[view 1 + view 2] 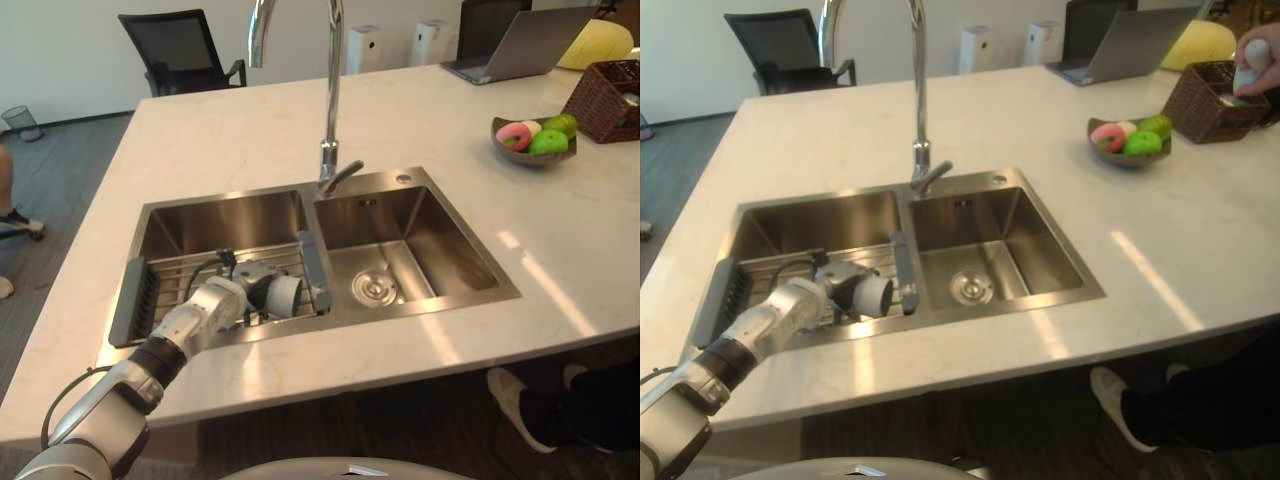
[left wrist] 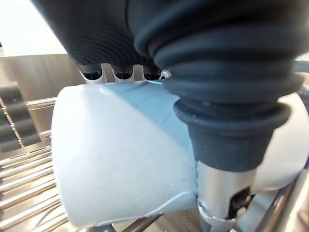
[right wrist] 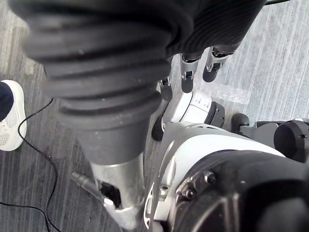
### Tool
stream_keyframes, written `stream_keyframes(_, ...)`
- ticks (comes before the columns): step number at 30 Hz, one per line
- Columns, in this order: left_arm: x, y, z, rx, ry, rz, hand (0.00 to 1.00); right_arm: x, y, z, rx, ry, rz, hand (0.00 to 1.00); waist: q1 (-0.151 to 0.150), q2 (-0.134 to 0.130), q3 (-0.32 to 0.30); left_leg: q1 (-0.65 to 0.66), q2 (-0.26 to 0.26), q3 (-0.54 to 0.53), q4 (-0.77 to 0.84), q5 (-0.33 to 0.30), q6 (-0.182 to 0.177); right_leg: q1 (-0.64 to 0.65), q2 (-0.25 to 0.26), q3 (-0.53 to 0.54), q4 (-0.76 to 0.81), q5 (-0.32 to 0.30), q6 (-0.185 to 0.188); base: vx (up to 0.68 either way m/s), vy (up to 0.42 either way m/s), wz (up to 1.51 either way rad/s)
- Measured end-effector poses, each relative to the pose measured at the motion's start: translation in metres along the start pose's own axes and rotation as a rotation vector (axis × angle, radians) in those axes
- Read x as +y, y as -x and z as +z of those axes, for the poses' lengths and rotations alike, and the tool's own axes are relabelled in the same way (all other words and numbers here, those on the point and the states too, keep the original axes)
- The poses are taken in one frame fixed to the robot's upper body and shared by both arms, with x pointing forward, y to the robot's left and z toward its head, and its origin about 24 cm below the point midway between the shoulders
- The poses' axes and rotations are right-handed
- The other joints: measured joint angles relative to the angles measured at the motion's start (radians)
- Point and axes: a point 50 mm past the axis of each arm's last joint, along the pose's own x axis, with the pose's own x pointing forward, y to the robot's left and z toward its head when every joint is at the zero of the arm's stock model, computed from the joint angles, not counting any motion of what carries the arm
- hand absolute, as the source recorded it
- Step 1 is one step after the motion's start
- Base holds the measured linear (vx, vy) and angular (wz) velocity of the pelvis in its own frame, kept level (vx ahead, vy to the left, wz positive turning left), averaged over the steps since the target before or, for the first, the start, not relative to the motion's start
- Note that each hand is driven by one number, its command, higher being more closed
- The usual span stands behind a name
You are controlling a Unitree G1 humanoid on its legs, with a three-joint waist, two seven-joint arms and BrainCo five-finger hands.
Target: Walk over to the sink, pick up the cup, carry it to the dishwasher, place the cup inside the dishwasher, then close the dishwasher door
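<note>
Reaching down into the left basin [image 1: 220,220] of the sink, the left hand [image 1: 248,280] is gripping the pale cup [image 1: 283,293], which is lying on its side on the wire rack [image 1: 170,285]. The right hand [image 3: 187,77] is hanging over the floor [image 3: 280,72]; it is open.

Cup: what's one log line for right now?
step: grasp | left hand: fingers round cup | cup: on rack, left basin of sink | right hand: open, idle
</note>
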Motion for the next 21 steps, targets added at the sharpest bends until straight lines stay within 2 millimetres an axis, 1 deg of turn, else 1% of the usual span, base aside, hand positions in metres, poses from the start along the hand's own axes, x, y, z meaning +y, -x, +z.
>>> stream_keyframes(2, 0.000, 0.004, 0.000, 0.004, 0.027, 0.041, 1.00, 0.000, 0.000, 0.001, -0.004, -0.007, 0.003, 0.00, 0.001, 0.006, 0.005, -0.001, -0.001, -0.003, 0.000, 0.001, 0.004, 0.001, -0.002, -0.004, 0.000, -0.001, 0.001, 0.00, 0.000, 0.05)
stream_keyframes(5, -0.007, 0.016, -0.007, 0.021, 0.114, 0.121, 1.00, 0.002, 0.000, 0.003, -0.003, -0.004, 0.011, 0.00, 0.002, 0.009, 0.017, -0.001, -0.003, -0.014, 0.000, 0.002, 0.005, 0.007, -0.003, -0.015, 0.000, -0.005, 0.002, 0.00, 0.004, 0.10)
stream_keyframes(6, -0.010, 0.023, -0.012, 0.038, 0.188, 0.180, 1.00, 0.003, 0.000, 0.002, 0.000, -0.012, 0.016, 0.00, 0.009, 0.013, 0.020, -0.001, -0.003, -0.020, 0.001, 0.001, 0.006, 0.010, -0.003, -0.020, 0.000, -0.006, 0.003, 0.00, 0.006, 0.12)
stream_keyframes(7, -0.009, 0.027, -0.014, 0.046, 0.234, 0.230, 1.00, 0.003, 0.000, 0.002, 0.003, -0.014, 0.016, 0.00, 0.015, 0.011, 0.024, -0.001, -0.004, -0.022, 0.001, 0.001, 0.006, 0.011, -0.003, -0.022, 0.000, -0.007, 0.003, 0.00, 0.006, 0.13)
stream_keyframes(9, -0.005, 0.043, -0.028, 0.111, 0.389, 0.412, 1.00, 0.002, 0.000, 0.000, 0.018, -0.023, 0.018, 0.00, 0.046, -0.001, 0.033, -0.003, -0.005, -0.029, 0.001, 0.002, 0.007, 0.014, -0.005, -0.032, 0.000, -0.009, 0.004, 0.00, 0.009, 0.11)
stream_keyframes(10, -0.002, 0.047, -0.032, 0.132, 0.418, 0.466, 1.00, 0.002, 0.000, -0.001, 0.023, -0.024, 0.018, 0.00, 0.055, -0.004, 0.035, -0.003, -0.005, -0.030, 0.001, 0.002, 0.007, 0.015, -0.006, -0.034, 0.000, -0.009, 0.004, 0.00, 0.014, 0.09)
stream_keyframes(12, 0.015, 0.073, -0.052, 0.207, 0.491, 0.708, 1.00, -0.001, 0.001, -0.003, 0.034, -0.032, 0.012, 0.00, 0.089, -0.012, 0.035, -0.009, -0.008, -0.039, 0.002, 0.003, 0.011, 0.015, -0.010, -0.045, 0.001, -0.010, 0.006, 0.01, 0.016, 0.11)
stream_keyframes(13, 0.021, 0.080, -0.056, 0.216, 0.498, 0.773, 1.00, -0.001, 0.001, -0.003, 0.038, -0.036, 0.012, 0.00, 0.099, -0.012, 0.034, -0.010, -0.009, -0.042, 0.001, 0.003, 0.012, 0.016, -0.011, -0.048, 0.001, -0.011, 0.007, 0.01, 0.013, 0.22)
stream_keyframes(14, 0.036, 0.094, -0.061, 0.222, 0.499, 0.902, 1.00, -0.003, 0.001, -0.005, 0.050, -0.048, 0.009, 0.00, 0.115, -0.013, 0.034, -0.016, -0.013, -0.055, 0.002, 0.005, 0.015, 0.018, -0.015, -0.068, 0.001, -0.012, 0.008, 0.01, 0.011, 0.27)
stream_keyframes(15, 0.050, 0.107, -0.062, 0.211, 0.484, 1.024, 1.00, -0.005, 0.002, -0.006, 0.050, -0.068, 0.006, 0.00, 0.131, -0.014, 0.033, -0.019, -0.016, -0.064, 0.002, 0.006, 0.017, 0.020, -0.018, -0.079, 0.001, -0.012, 0.009, 0.00, 0.015, 0.28)
stream_keyframes(16, 0.055, 0.114, -0.062, 0.204, 0.477, 1.080, 1.00, -0.006, 0.002, -0.006, 0.053, -0.079, 0.005, 0.00, 0.140, -0.014, 0.033, -0.019, -0.018, -0.068, 0.002, 0.007, 0.018, 0.022, -0.020, -0.084, 0.001, -0.013, 0.010, 0.00, 0.019, 0.28)
stream_keyframes(18, 0.077, 0.135, -0.056, 0.162, 0.469, 1.281, 1.00, -0.011, 0.003, -0.009, 0.048, -0.149, 0.000, 0.00, 0.169, -0.015, 0.027, -0.021, -0.026, -0.083, 0.004, 0.008, 0.022, 0.031, -0.028, -0.101, 0.000, -0.016, 0.015, -0.01, 0.023, 0.21)
stream_keyframes(20, 0.086, 0.148, -0.055, 0.165, 0.495, 1.403, 1.00, -0.013, 0.004, -0.010, 0.040, -0.189, 0.001, 0.00, 0.190, -0.019, 0.016, -0.026, -0.027, -0.083, 0.006, 0.008, 0.024, 0.028, -0.030, -0.103, 0.000, -0.016, 0.015, -0.02, 0.024, 0.05)
stream_keyframes(21, 0.086, 0.154, -0.059, 0.191, 0.531, 1.464, 1.00, -0.012, 0.003, -0.008, 0.031, -0.210, 0.006, 0.00, 0.195, -0.024, 0.003, -0.035, -0.027, -0.086, 0.012, 0.009, 0.024, 0.024, -0.029, -0.108, 0.000, -0.016, 0.014, -0.03, 0.015, 0.06)
